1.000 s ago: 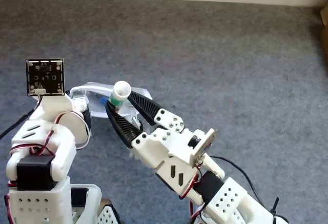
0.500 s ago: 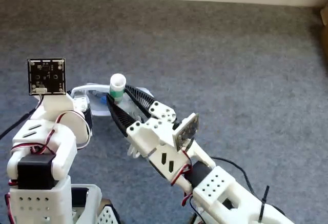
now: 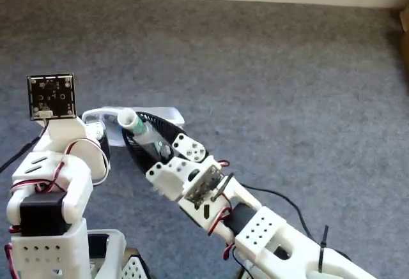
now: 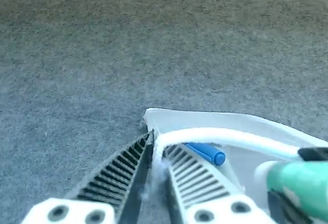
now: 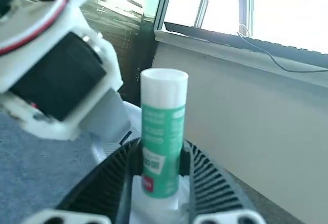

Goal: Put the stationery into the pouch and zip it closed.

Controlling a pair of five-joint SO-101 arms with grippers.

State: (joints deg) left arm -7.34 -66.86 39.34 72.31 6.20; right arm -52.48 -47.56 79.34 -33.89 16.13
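Observation:
A clear white pouch [image 3: 167,114] hangs above the grey carpet beside the left arm [image 3: 64,158]. In the left wrist view my left gripper [image 4: 152,141] is shut on the pouch's white rim [image 4: 225,136], holding the mouth up. A blue pen [image 4: 205,154] lies inside the pouch. My right gripper [image 3: 132,128] is shut on a green glue stick [image 3: 142,129] with a white cap, tilted over the pouch's mouth. The right wrist view shows the glue stick [image 5: 162,131] clamped between the black fingers [image 5: 119,167], and its lower end [image 4: 300,180] is at the pouch's opening.
Grey carpet [image 3: 287,81] stretches out wide to the right and back. A pale wall runs along the far edge. The left arm's body [image 5: 48,67] stands close in front of the right gripper. A black cable [image 3: 281,197] trails by the right arm.
The right arm has swung left and turned, tipping the glue stick from upright to slanted and bringing it down over the pouch's mouth. The left arm has hardly moved.

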